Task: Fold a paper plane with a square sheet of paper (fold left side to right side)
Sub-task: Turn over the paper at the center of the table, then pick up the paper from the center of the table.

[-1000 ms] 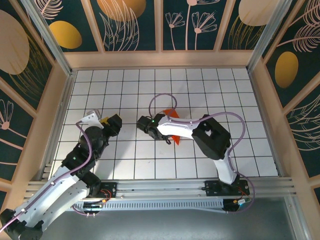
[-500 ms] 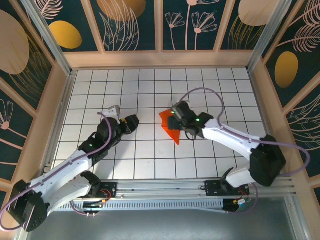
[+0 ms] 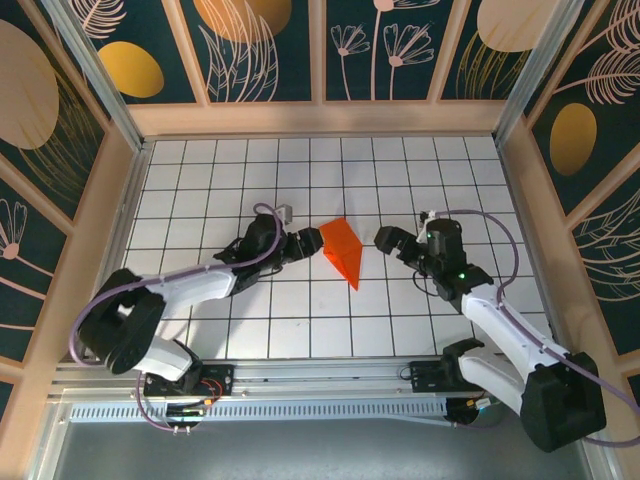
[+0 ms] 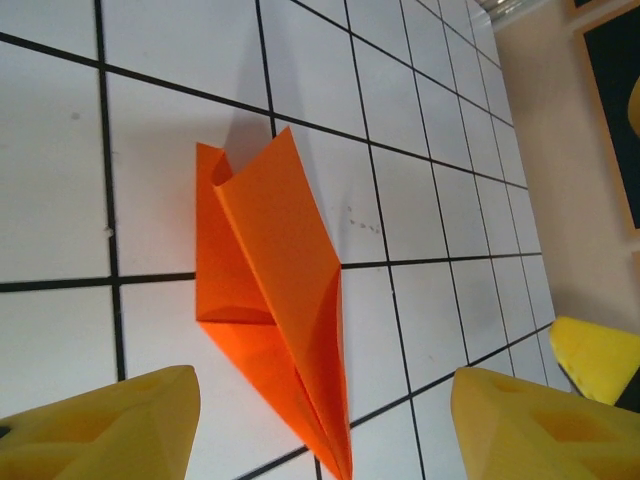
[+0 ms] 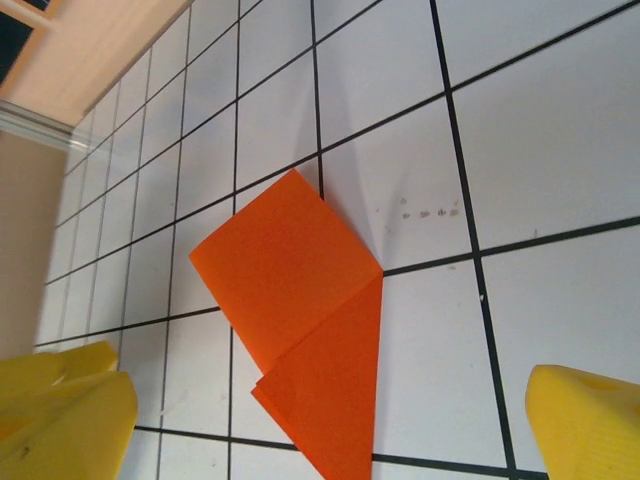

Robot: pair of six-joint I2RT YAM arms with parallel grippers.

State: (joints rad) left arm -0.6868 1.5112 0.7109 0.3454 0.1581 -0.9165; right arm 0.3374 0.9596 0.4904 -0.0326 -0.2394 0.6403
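Panelled walls (image 3: 260, 50) painted with pale flowers and gold discs on dark blue closed in the scene on three sides. Inside them lay the white desk (image 3: 200, 180), ruled with a black grid.

The left arm (image 3: 190, 290) stretched low across the desk from the near left toward the middle, with a lilac cable looping over its wrist. The right arm (image 3: 500, 320) reached in from the near right, and its own cable (image 3: 500, 250) arched above it.

The left pincer (image 3: 300, 243) pointed at the middle of the desk from the left. In its wrist view the left pincer (image 4: 320, 430) stood well open, yellow fingers (image 4: 100, 420) spread either side, gripping nothing. The right pincer (image 3: 385, 240) faced it from the other side. It too gaped wide and empty in its own view (image 5: 325, 420), with one yellow finger (image 5: 590, 420) at each lower corner.

Between them the orange paper plane (image 3: 340, 250) lay on the desk, a narrow dart with its point toward the arms' bases and its broad end away. The left pincer was just beside its left edge and the right pincer was near but apart. From the left wrist the plane (image 4: 270, 300) showed creased layers, one flap lifted a little at the broad end. From the right wrist the plane (image 5: 300, 310) looked flatter, with a folded flap across its top.
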